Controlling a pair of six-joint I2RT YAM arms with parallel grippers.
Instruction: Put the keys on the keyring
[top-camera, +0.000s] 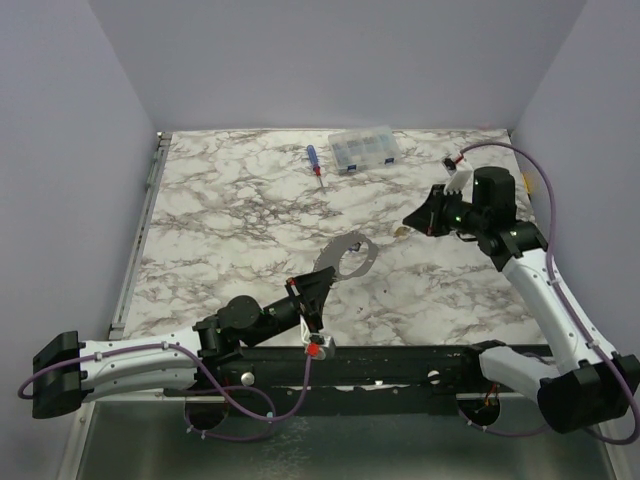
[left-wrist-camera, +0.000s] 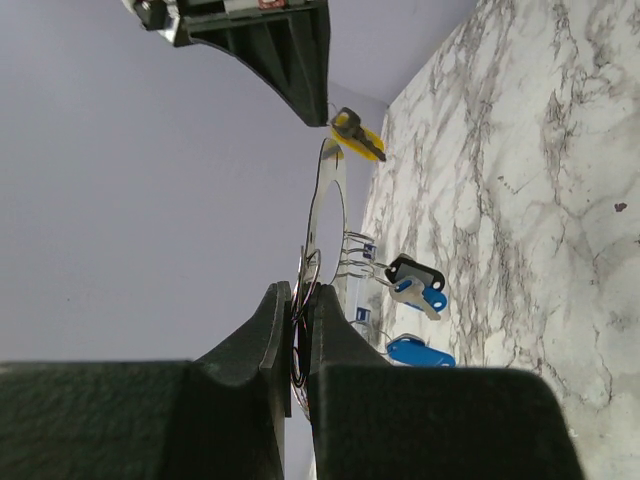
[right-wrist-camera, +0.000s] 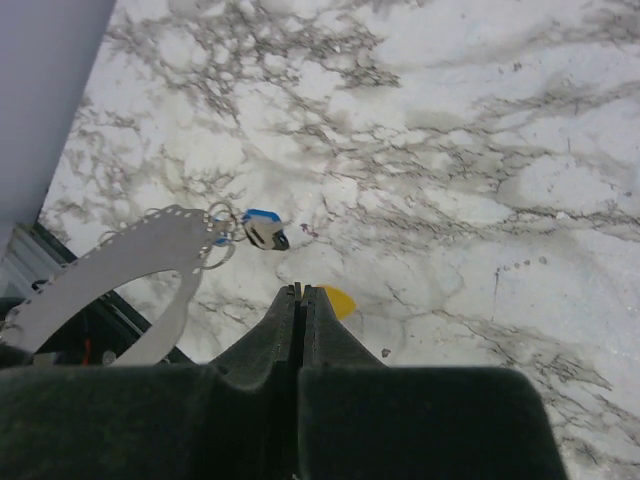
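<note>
**Keyring and keys.** The keyring (top-camera: 366, 250) is held flat above the middle of the worktop (top-camera: 230, 220). The jaws of the left gripper (left-wrist-camera: 300, 295) pinch its studded rim. We judge that this raised pose turns the rim's small wire loops (left-wrist-camera: 355, 255) toward the other arm. Blue- and black-headed keys (left-wrist-camera: 418, 292) already hang from those loops.

**Second arm.** The right gripper (right-wrist-camera: 300, 292) pinches the yellow key (left-wrist-camera: 358, 136) in closed jaws. It hovers just beside the ring's far edge, apparently ready for threading.

**Surroundings.** A screwdriver (top-camera: 314, 160) and a clear compartment box (top-camera: 365, 148) lie side by side at the far edge of the worktop. Neither stands between the arms. We judge that the hanging keys, which crowd the rim, are the only hindrance.
</note>
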